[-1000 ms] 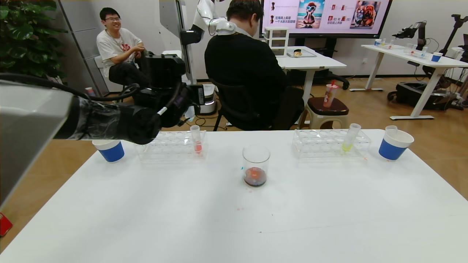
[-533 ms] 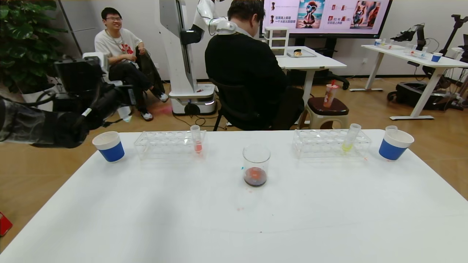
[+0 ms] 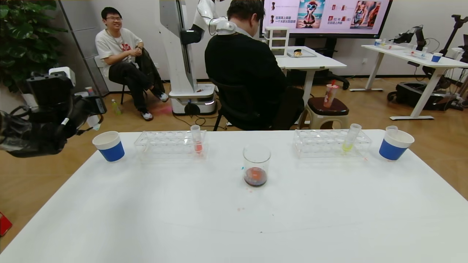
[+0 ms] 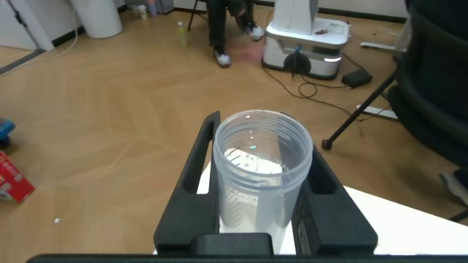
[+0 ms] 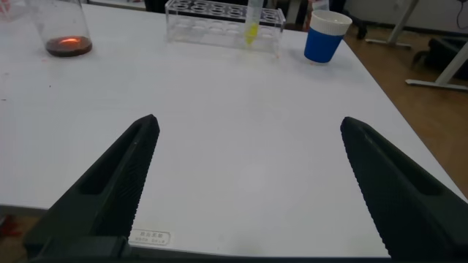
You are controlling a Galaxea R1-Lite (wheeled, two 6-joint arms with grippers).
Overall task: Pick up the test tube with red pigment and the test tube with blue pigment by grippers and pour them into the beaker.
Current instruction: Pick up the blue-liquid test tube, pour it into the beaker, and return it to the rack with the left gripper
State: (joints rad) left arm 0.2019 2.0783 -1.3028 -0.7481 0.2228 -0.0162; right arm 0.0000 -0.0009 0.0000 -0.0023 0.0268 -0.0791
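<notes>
My left gripper (image 3: 94, 117) is off the table's far-left corner, just left of a paper cup, and is shut on a slim clear tube (image 4: 259, 183). The tube is empty apart from tiny cyan drops; I take it for the test tube with blue pigment. The beaker (image 3: 256, 164) stands mid-table with dark red liquid at its bottom. No tube with vivid red-orange liquid shows. A tube with pinkish-red liquid (image 3: 196, 140) stands in the left rack (image 3: 161, 146). My right gripper (image 5: 248, 124) is open and empty above the table's near side, out of the head view.
A blue-and-white paper cup (image 3: 109, 147) stands far left. Another (image 3: 394, 145) stands far right with a clear empty tube (image 3: 391, 128) in it. The right rack (image 3: 321, 144) holds a yellow-green tube (image 3: 349, 140). Small red drops lie near the beaker.
My left arm has swung left with the tube, from above the left rack to beyond the left paper cup, off the table's corner. Nothing else has moved.
</notes>
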